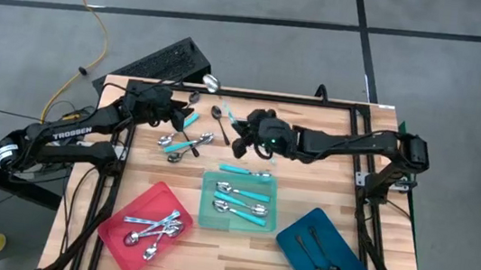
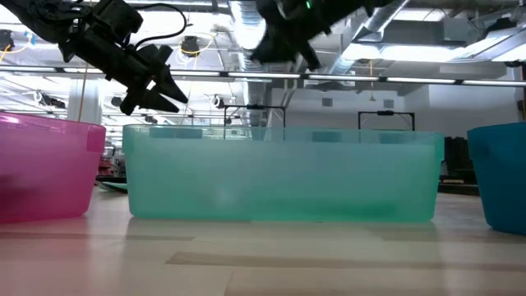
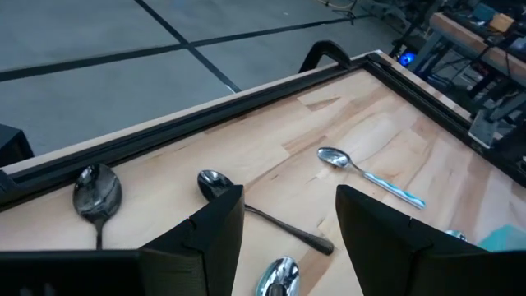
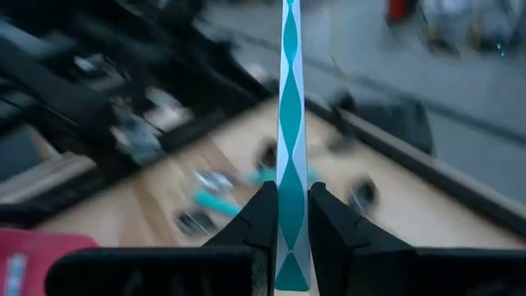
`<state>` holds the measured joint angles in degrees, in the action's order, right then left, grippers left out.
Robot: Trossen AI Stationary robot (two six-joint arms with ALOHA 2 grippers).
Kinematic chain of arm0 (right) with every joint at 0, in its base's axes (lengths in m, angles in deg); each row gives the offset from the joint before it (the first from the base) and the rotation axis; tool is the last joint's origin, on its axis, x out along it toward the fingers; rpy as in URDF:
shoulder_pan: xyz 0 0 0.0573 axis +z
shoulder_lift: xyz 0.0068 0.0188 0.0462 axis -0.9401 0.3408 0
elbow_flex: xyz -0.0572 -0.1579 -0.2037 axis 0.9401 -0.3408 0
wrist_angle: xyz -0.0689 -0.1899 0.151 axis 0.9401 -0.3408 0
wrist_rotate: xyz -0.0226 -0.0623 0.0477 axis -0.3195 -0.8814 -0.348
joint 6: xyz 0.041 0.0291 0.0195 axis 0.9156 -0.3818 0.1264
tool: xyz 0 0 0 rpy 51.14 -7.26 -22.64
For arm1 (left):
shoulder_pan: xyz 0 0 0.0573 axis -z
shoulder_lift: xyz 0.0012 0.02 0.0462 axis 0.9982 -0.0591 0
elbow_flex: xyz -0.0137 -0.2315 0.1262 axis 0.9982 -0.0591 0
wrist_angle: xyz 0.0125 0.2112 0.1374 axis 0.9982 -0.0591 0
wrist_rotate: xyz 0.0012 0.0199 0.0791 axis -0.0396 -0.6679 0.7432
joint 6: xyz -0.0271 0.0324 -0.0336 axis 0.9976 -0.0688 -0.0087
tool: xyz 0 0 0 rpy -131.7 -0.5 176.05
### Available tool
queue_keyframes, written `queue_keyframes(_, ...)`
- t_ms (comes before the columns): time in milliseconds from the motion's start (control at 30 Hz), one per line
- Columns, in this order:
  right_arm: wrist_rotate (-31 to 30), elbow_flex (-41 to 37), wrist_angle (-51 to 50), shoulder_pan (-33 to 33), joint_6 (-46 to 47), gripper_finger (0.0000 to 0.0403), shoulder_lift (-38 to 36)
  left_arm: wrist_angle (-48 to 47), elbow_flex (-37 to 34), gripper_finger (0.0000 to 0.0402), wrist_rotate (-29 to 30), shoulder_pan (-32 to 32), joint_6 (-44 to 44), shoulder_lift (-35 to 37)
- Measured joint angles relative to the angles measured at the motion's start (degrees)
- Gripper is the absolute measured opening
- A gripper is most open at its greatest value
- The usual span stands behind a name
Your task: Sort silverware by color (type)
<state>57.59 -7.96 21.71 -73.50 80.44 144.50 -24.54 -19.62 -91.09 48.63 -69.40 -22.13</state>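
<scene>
High view. The right gripper (image 1: 242,133) hangs above the table's far middle, its fingers (image 4: 261,215) clamped on the turquoise-handled spoon (image 4: 289,123), whose patterned handle stands upright between them (the bowl is hidden). At 9 o'clock from it, the left gripper (image 1: 173,109) hovers with fingers (image 3: 215,230) part open, holding nothing. Loose spoons (image 1: 182,141) lie just at 6 o'clock of the left gripper; a dark spoon (image 3: 261,211) shows between its fingers, on the table below. Sorted spoons lie in the red tray (image 1: 116,234), teal tray (image 1: 206,213) and blue tray (image 1: 300,251) along the near edge.
</scene>
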Motion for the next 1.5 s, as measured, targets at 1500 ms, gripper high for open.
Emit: queue_keyframes(1500,36.6,32.2,20.6,11.9,-19.8,0.0068,39.0,-3.4,0.0,0.0181,-2.3,0.0,2.0,0.0)
